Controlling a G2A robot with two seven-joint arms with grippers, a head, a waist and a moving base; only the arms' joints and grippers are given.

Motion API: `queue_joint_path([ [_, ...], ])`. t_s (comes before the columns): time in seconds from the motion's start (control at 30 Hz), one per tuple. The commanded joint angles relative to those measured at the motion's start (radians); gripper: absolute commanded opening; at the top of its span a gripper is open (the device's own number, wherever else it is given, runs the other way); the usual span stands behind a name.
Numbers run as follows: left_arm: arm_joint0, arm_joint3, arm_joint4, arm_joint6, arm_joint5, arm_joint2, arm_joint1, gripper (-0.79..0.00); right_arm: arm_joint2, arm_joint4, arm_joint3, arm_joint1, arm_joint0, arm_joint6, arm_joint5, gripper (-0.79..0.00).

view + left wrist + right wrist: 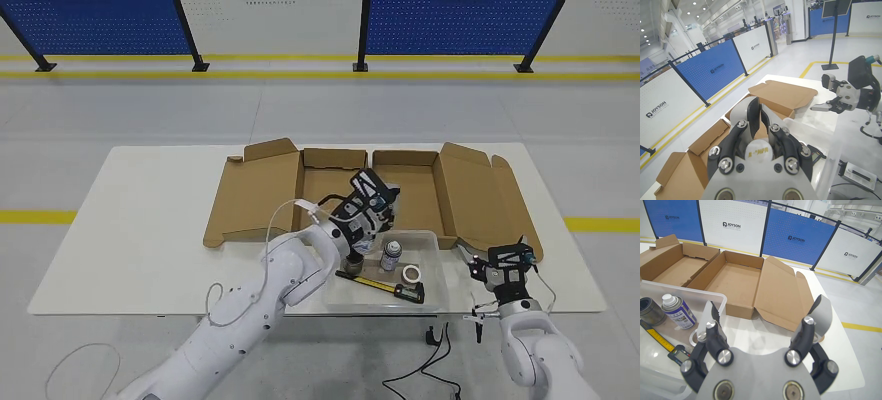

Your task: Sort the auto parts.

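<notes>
My left gripper [760, 111] is shut on a white round part [758, 151] with yellow print, wedged low between its fingers. In the top view this gripper [376, 203] hangs over the near edge of the two open cardboard boxes [335, 195], just beyond the clear bin [432, 238]. The bin holds a blue-labelled spray can [678, 311], a dark metal cylinder [651, 311], a yellow caliper [664, 344] and a white ring [693, 337]. My right gripper [765, 306] is open and holds nothing, low over the table right of the bin.
The right cardboard box [734, 279] has its lid flap [783, 294] lying flat toward my right gripper [497, 263]. Both boxes look bare inside. Cables and a small black device [857, 174] lie off the table's near edge. Bare tabletop spreads left of the boxes.
</notes>
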Motion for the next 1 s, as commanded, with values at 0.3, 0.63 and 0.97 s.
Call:
queue_joint_path([
  [0.3, -0.113, 0.191, 0.032, 0.073, 0.080, 0.045, -0.048, -0.785, 0.000, 0.000, 0.000, 0.000, 0.000, 0.000, 0.000, 0.000],
  [0.63, -0.161, 0.342, 0.080, 0.151, 0.120, 0.069, -0.081, -0.785, 0.000, 0.000, 0.000, 0.000, 0.000, 0.000, 0.000, 0.000],
  [0.97, -0.186, 0.496, 0.151, 0.234, 0.157, 0.066, -0.100, -0.785, 0.000, 0.000, 0.000, 0.000, 0.000, 0.000, 0.000, 0.000],
])
